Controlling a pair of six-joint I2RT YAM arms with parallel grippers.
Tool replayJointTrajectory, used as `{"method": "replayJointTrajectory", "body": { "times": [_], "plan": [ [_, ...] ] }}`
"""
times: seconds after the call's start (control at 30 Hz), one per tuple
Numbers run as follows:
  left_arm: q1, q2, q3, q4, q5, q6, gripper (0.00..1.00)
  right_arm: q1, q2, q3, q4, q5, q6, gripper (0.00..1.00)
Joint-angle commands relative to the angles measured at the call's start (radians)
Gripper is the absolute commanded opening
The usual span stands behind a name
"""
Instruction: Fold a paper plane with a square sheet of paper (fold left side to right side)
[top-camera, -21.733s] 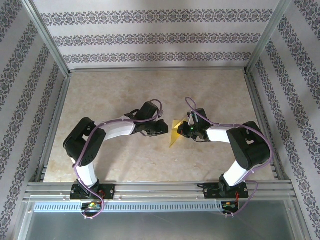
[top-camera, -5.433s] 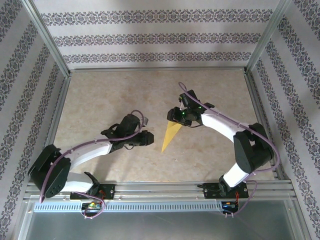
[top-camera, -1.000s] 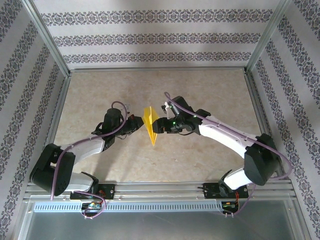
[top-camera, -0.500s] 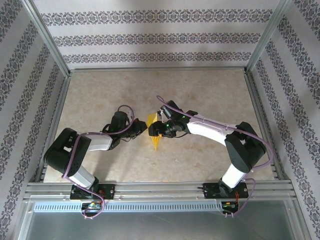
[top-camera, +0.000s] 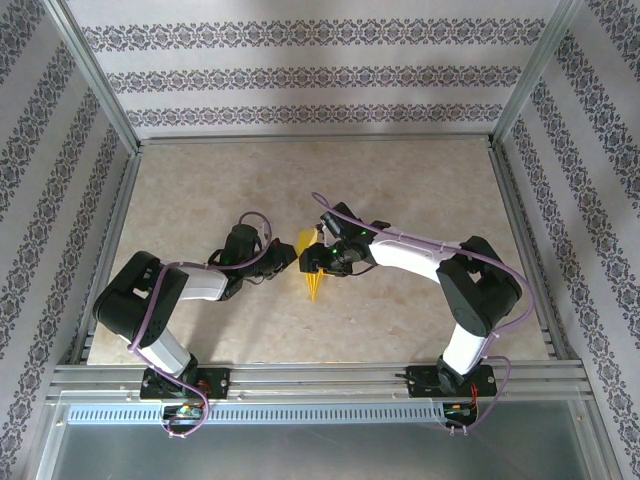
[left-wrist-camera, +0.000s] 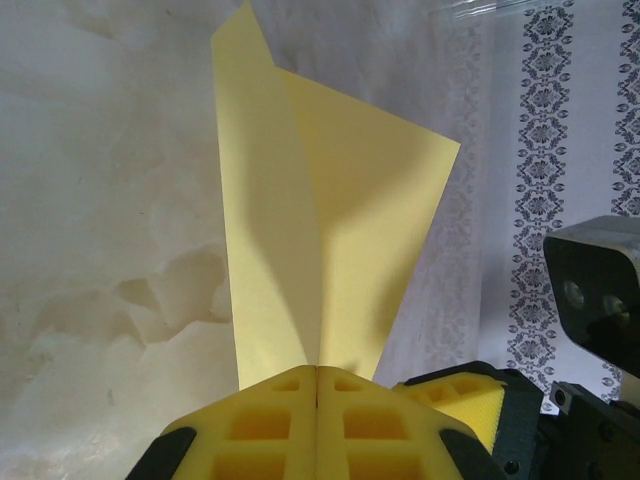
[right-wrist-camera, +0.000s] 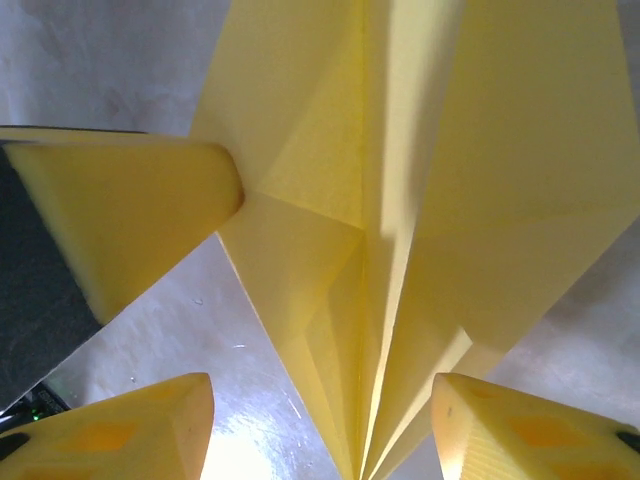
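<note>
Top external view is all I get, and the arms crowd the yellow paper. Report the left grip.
Observer: Left gripper is shut on an edge of the paper plane, pads pressed together.
Operator: Now the right one.
Observer: Right gripper is open, one pad on each side of the narrow end, with gaps between.
Operator: Describe the folds.
Observer: Layered flaps meet along a centre crease.
</note>
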Motion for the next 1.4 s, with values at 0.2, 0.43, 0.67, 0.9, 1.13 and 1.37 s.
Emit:
{"method": "replayJointTrajectory", "body": {
  "times": [0.2,0.43,0.67,0.9,1.13,1.37],
  "plan": [
    [-0.020,0.017,-0.002,0.067,0.007,-0.015,0.00,-0.025,0.024,-0.004,-0.013,0.054,0.019,0.58],
    [-0.025,0.036,0.001,0.079,0.007,-0.020,0.00,-0.032,0.022,-0.018,-0.011,0.052,0.018,0.62],
    [-0.030,0.046,0.005,0.086,0.008,-0.024,0.00,-0.031,0.048,-0.005,-0.005,0.041,0.022,0.56],
    [-0.033,0.052,0.008,0.086,0.008,-0.024,0.00,-0.029,0.076,0.001,-0.004,0.033,0.024,0.51],
    [-0.037,0.065,0.015,0.088,0.009,-0.024,0.00,-0.023,0.086,0.014,-0.015,0.038,0.022,0.40],
    [-0.043,0.084,0.013,0.098,0.007,-0.030,0.00,-0.009,0.102,0.018,-0.014,0.041,0.034,0.32]
  ]
}}
